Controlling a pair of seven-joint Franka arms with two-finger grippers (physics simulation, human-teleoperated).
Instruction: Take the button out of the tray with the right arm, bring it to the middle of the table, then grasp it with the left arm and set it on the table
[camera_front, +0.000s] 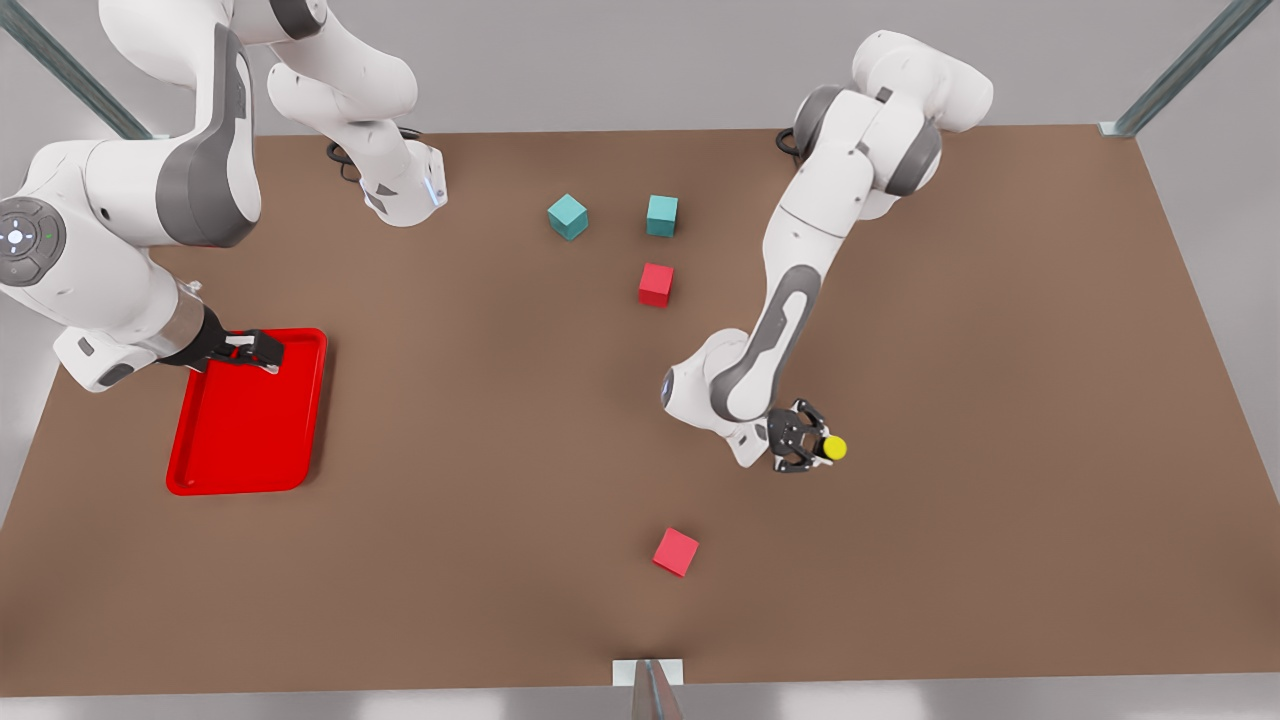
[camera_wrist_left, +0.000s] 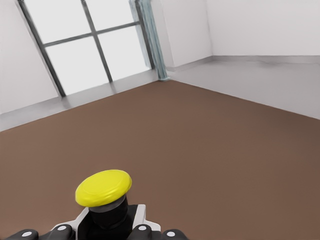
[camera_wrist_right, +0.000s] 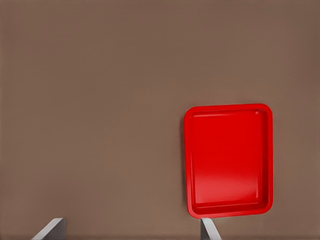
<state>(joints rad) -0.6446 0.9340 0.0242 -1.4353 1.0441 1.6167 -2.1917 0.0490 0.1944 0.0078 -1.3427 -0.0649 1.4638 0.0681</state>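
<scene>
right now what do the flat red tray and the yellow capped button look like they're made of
The flat red rectangular tray looks like glossy moulded plastic: soft highlights, rounded corners. The small button in the left gripper has a smooth, satin yellow cap on a black body, probably plastic too.

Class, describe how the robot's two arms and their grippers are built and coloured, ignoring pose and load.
Both arms have glossy white rounded shells with grey joint bands; one shows a round dark joint cap. Black cables coil at each base. The left gripper and right gripper are small, black and two-fingered.
</scene>
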